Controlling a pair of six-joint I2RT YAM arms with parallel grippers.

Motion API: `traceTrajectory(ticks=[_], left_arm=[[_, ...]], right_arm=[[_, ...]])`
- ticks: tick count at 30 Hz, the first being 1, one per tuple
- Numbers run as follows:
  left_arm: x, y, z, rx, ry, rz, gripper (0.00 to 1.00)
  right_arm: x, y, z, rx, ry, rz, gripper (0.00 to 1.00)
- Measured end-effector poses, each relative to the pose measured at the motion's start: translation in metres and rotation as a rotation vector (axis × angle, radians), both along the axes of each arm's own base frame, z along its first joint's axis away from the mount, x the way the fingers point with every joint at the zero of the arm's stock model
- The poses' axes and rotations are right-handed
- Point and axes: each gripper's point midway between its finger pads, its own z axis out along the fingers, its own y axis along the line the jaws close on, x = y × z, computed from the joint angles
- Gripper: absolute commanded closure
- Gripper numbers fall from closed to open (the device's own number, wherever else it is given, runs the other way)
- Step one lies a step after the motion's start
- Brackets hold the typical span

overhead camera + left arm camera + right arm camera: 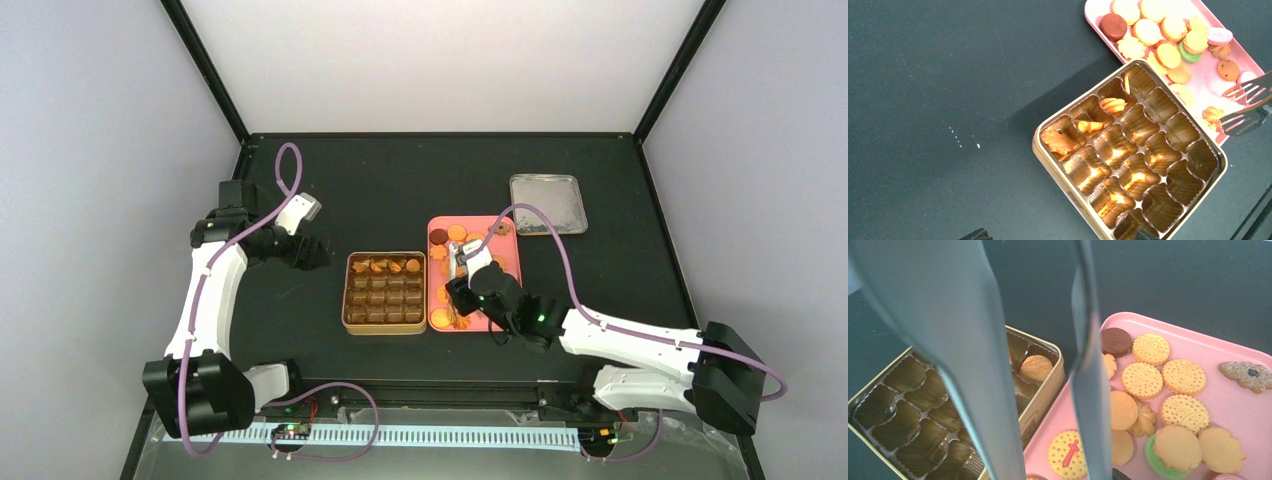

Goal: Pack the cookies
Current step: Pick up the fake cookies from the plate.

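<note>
Black table (400, 180): 1 tin (384, 329) holding 4 cookies (1058, 141).

Black table (400, 180) with gold tin (385, 330), pink tray (510, 255), silver tray (547, 204)

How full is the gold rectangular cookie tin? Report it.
Mostly empty: the gold tin holds orange cookies only in its far row; remaining compartments are bare.

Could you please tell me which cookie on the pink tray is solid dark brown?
The round chocolate-coloured cookie at the far corner of the pink tray, on the tin side; its neighbours are pale golden or orange.
</note>
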Motion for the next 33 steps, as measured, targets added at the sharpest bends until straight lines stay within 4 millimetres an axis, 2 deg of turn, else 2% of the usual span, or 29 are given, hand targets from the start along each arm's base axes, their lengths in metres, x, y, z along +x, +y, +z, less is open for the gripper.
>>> traceTrajectory(ticks=[17,25,33], left_arm=[[0.002,0.000,0.017,0.003,-0.024,0.000,0.23],[-0.001,0.000,0.022,0.002,-0.037,0.000,0.23],[-0.001,0.000,0.022,0.002,-0.037,0.003,0.23]], right_arm=[[-0.005,0.000,-0.004,0.008,-0.014,-0.023,0.53],[-0.003,-0.014,-0.011,0.004,-0.029,-0.078,0.53],[-0.001,-0.025,-0.010,-0.020,-0.047,-0.116,0.55]])
